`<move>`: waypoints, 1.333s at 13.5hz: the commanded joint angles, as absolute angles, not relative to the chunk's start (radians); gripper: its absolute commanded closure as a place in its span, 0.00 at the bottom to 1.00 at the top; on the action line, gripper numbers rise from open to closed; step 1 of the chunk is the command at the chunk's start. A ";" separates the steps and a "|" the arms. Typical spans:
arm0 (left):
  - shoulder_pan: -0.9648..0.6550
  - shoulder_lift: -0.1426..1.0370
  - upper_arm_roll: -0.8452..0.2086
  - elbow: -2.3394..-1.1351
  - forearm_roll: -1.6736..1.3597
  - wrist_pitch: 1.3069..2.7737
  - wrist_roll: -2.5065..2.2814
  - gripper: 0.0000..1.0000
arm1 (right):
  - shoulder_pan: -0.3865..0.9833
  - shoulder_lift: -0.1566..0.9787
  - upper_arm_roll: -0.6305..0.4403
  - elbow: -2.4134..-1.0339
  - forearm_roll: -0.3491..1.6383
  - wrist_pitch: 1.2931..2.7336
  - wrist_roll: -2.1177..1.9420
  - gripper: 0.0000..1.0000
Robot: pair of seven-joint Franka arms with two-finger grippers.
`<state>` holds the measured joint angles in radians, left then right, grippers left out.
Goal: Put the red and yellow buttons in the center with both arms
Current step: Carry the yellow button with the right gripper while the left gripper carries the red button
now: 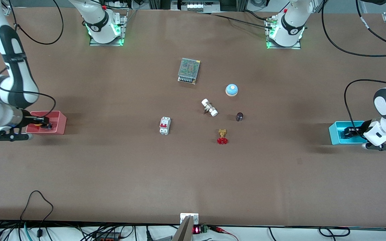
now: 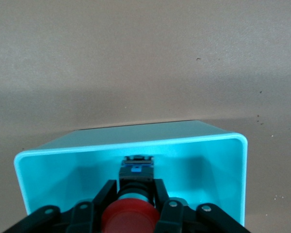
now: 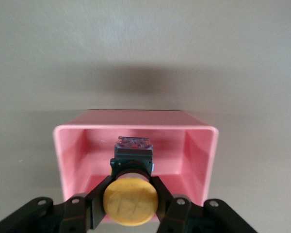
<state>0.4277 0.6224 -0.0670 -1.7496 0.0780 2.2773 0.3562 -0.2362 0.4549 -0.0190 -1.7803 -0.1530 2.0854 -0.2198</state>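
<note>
My left gripper (image 1: 347,132) is inside the blue bin (image 1: 337,131) at the left arm's end of the table. In the left wrist view the left gripper (image 2: 133,191) is shut on the red button (image 2: 129,213), its black body between the fingers, within the blue bin (image 2: 194,145). My right gripper (image 1: 45,123) is above the pink bin (image 1: 59,122) at the right arm's end. In the right wrist view the right gripper (image 3: 131,191) is shut on the yellow button (image 3: 130,201) above the pink bin (image 3: 194,141). The brown table center (image 1: 193,157) lies between the bins.
Around the middle lie a metal power supply (image 1: 188,70), a blue-domed bell (image 1: 232,89), a white fitting (image 1: 209,107), a small dark cylinder (image 1: 239,116), a red handwheel valve (image 1: 222,137) and a white-red breaker (image 1: 165,126).
</note>
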 commanded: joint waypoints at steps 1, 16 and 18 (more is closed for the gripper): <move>0.426 0.606 -0.072 -1.747 0.067 2.276 0.368 0.73 | -0.219 0.390 0.015 -1.647 -0.117 1.900 -0.245 0.70; 0.149 0.449 -0.179 -1.515 0.080 1.773 0.050 0.73 | 0.239 0.584 0.015 -1.562 0.003 1.911 0.481 0.71; 0.095 0.462 -0.231 -1.552 0.081 1.798 -0.120 0.73 | 0.264 0.607 0.015 -1.562 0.005 1.934 0.546 0.71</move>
